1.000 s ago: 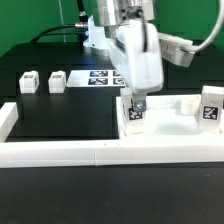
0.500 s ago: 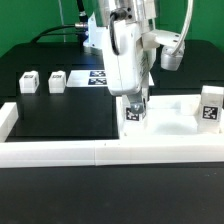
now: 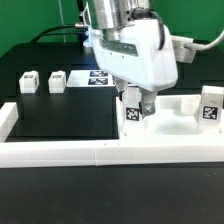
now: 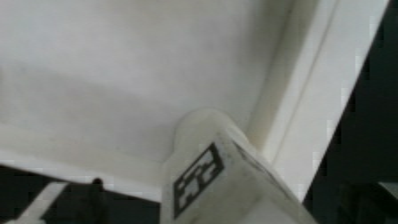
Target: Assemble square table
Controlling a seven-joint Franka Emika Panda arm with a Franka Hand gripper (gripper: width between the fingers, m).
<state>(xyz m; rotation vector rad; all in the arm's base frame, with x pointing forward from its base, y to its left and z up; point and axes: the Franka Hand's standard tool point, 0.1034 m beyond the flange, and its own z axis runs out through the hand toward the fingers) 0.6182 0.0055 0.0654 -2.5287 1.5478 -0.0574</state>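
Exterior view: the gripper (image 3: 141,104) is low and tilted over the end of the square tabletop (image 3: 180,128) that is toward the exterior view's left. Its jaws look spread. One dark finger (image 3: 148,105) is just beside a leg block (image 3: 131,113) and is not pinching it. That leg block stands roughly upright on the tabletop with its tag facing the camera. A second leg (image 3: 210,108) stands at the tabletop's other end, on the exterior view's right. A third leg (image 3: 28,81) and a fourth leg (image 3: 56,80) sit on the black table surface (image 3: 60,115), well apart from the tabletop and near the marker board (image 3: 100,76).

Judgement on handling: the legs look like stiff, light plastic with smooth faces, so they may slip or tip. They are best pinched across two flat sides, high up. The tabletop looks rigid and too wide to span, so only its rim could be gripped.

The black surface is flat and matte. A white border wall (image 3: 90,152) runs along the front and the exterior view's left side, and the tabletop lies against it. There is open room on the black area between the loose legs and the tabletop.

Wrist view: the leg block (image 4: 214,178) is close up with its tag showing. It stands on the tabletop's white floor (image 4: 125,90) near the raised rim (image 4: 294,90). A finger can be made out here at the bottom left.
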